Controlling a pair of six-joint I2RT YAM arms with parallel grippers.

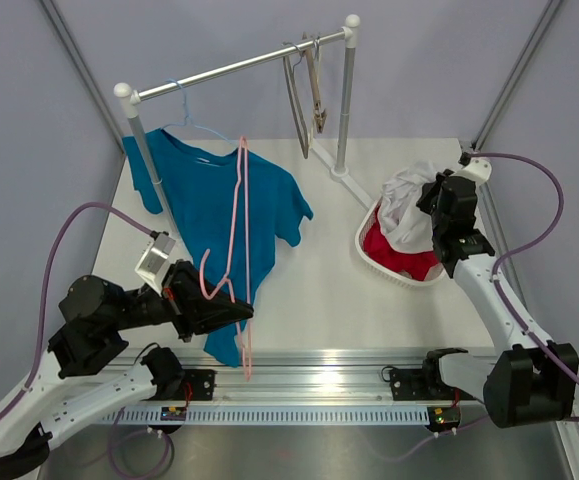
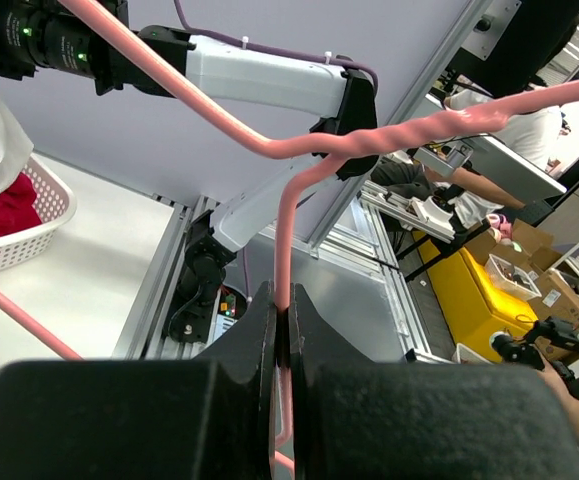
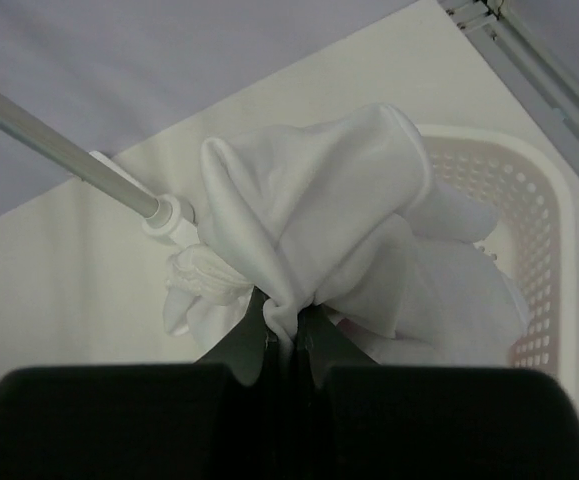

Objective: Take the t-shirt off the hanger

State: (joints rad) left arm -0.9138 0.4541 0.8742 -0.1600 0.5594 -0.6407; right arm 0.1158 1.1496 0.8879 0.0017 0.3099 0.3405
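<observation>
White basket point(image 1: 371, 258) on the tabletop point(image 1: 319, 290) holds red garment point(image 1: 397, 252) and white cloth point(image 3: 319, 220); right tool point(image 3: 287, 332) pinches that white cloth; left tool point(image 2: 282, 305) clamps pink hanger point(image 2: 285, 225) across the blue t-shirt point(image 1: 194, 200) hanging from the rail point(image 1: 229, 68).

A rail point(image 1: 239, 65) runs across the back of the counter point(image 1: 319, 290). Near its left end hooks a hanger point(image 1: 181, 100), and the t-shirt point(image 1: 204, 205) hangs below it, over the counter's left half. A second hanger point(image 1: 237, 220) stands steeply in front of the t-shirt, its wire beside the neck pinched in the left arm's jaws near the front edge. More hangers point(image 1: 304, 100) hang at the rail's right end. A basket point(image 1: 369, 255) sits on the counter's right side, and just above it the right arm's jaws grip a bundle of cloth point(image 1: 404, 205).
</observation>
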